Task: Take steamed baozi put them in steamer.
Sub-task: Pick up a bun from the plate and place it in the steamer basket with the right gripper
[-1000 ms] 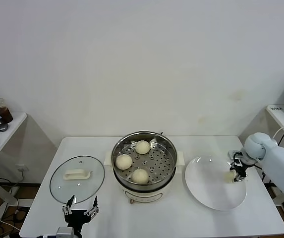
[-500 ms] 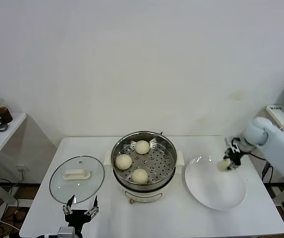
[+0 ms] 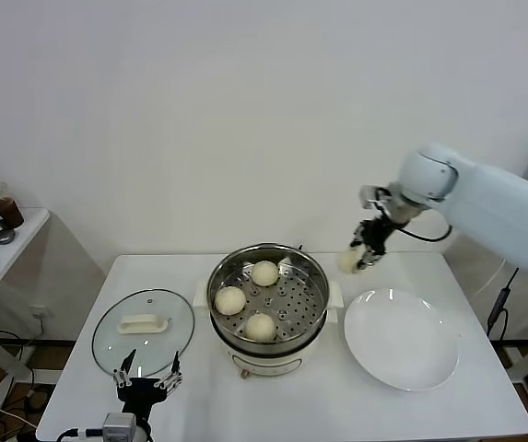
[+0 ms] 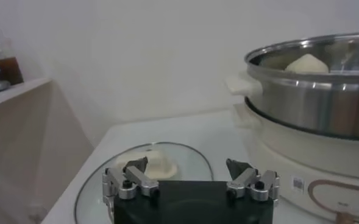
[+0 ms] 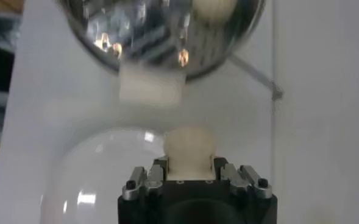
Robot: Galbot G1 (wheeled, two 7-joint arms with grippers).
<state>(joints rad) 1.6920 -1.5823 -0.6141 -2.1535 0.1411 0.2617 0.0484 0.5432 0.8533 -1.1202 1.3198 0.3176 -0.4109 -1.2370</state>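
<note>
Baozi [image 3: 348, 261] number four had left the plate [image 3: 400, 339] in my right gripper [image 3: 365, 256], squeezed tight, now near the steamer [image 3: 267, 287]; my left gripper [image 3: 146, 385] waited open.

Right gripper [image 3: 365, 253]: raised above the table, between the steamer and the plate, closed on a bun [image 3: 348, 261].
Left gripper [image 3: 146, 379]: low at the table's near edge, just before the lid, fingers spread wide, holding nothing.
Steamer [image 3: 311, 276]: centre of the table, steel basket on a cream pot, uncovered.
Buns in steamer [image 3: 261, 327]: three, toward the basket's left side.
Plate [image 3: 401, 339]: white, right of the steamer.
Lid [image 3: 144, 332]: glass, flat on the table left of the steamer, white handle up.
Table [image 3: 337, 410]: white.
</note>
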